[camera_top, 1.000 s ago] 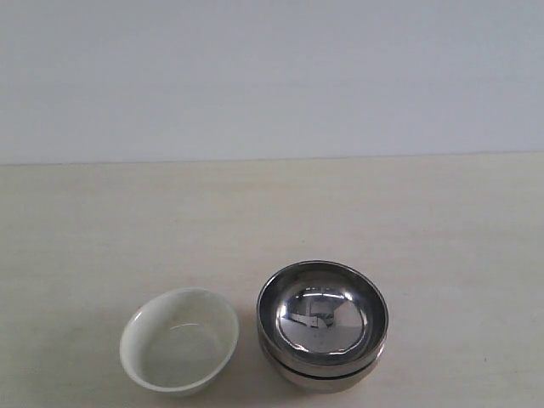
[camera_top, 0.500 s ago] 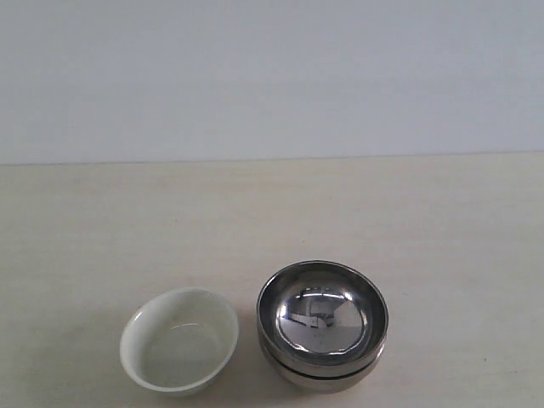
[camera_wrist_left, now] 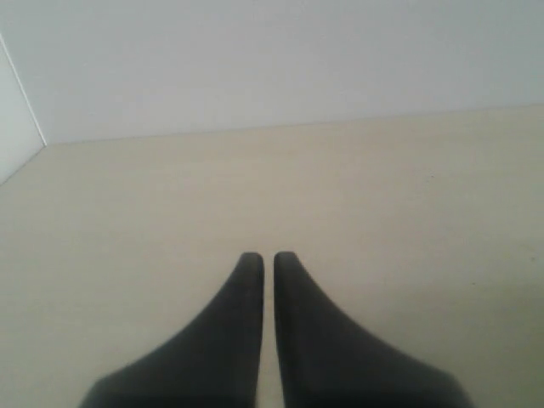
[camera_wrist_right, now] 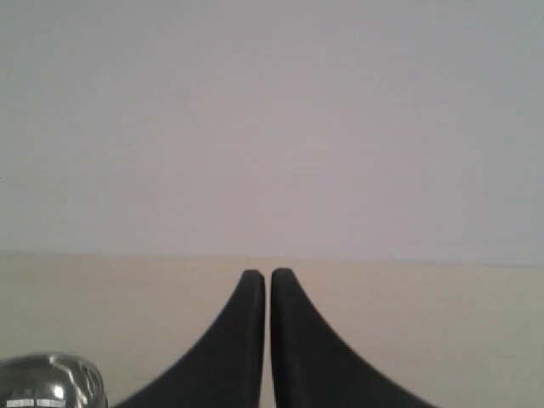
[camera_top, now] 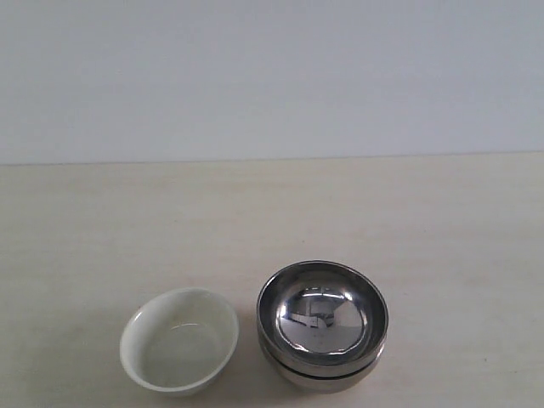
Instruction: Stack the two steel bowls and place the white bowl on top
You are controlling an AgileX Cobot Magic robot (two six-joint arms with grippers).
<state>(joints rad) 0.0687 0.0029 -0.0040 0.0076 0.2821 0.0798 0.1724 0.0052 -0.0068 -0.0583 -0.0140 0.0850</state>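
Observation:
The two steel bowls (camera_top: 323, 321) sit nested one inside the other near the front of the table, right of centre. Only a thin band of the lower one shows under the upper rim. The white bowl (camera_top: 180, 342) stands on the table just left of them, upright and apart from them. Neither arm appears in the exterior view. My left gripper (camera_wrist_left: 268, 257) is shut with nothing between its fingers, over bare tabletop. My right gripper (camera_wrist_right: 269, 274) is shut too and holds nothing; the edge of a steel bowl (camera_wrist_right: 51, 381) shows at a corner of its view.
The pale wooden table (camera_top: 272, 212) stretches back to a plain white wall (camera_top: 272, 76). A wall corner (camera_wrist_left: 21, 93) shows in the left wrist view.

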